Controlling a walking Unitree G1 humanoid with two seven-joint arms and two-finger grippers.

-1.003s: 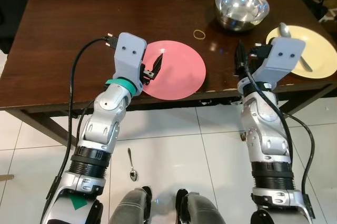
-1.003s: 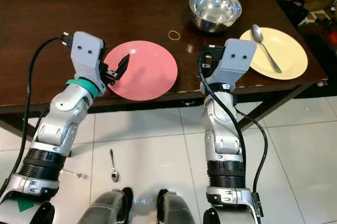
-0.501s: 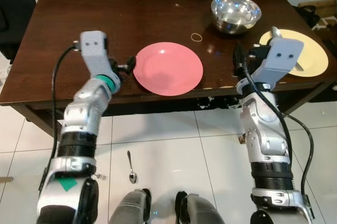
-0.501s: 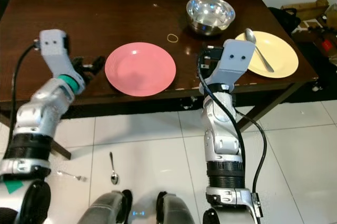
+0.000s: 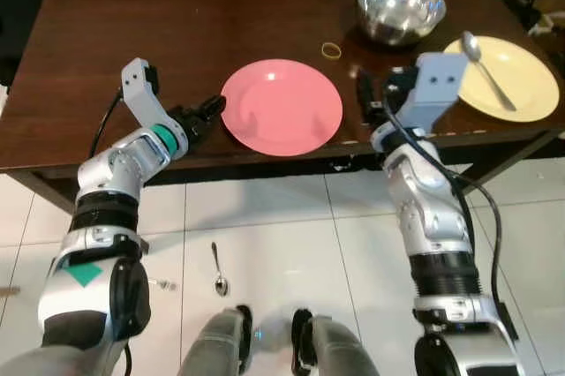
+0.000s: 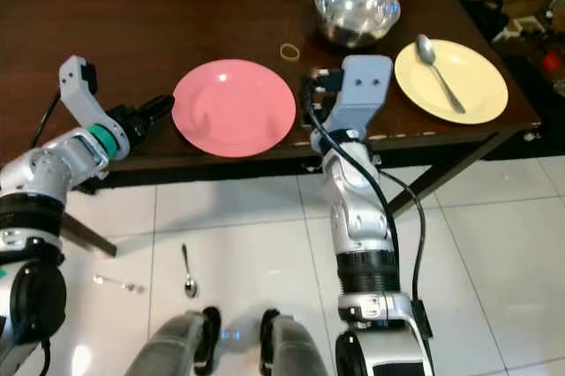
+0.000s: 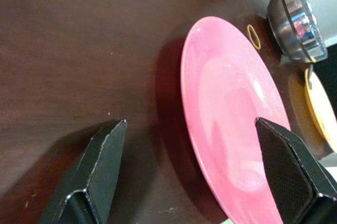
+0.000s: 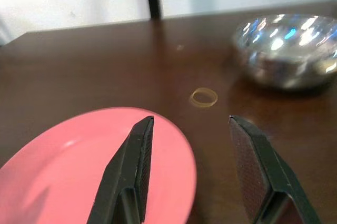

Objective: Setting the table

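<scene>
Dark wood made up the surface (image 5: 159,14), set over white floor tiles. The pink plate (image 5: 282,107) lay flat at the middle of the left eye frame, near the surface's front edge. The left tool (image 5: 208,111) sat just beside the plate's left rim, fingers apart, pointing rightward at it. The right tool (image 8: 192,169) hovered off the plate's right rim, fingers likewise apart and empty, aimed up-frame toward the rubber band (image 5: 331,49) and steel bowl (image 5: 401,7). Both arms looked about equally near the plate. At the right of the frame the yellow plate (image 5: 521,76) carried a spoon (image 5: 484,55), its handle running toward the lower right. Another spoon (image 5: 217,270) lay on the floor at lower left. No writing or brand could be read.
</scene>
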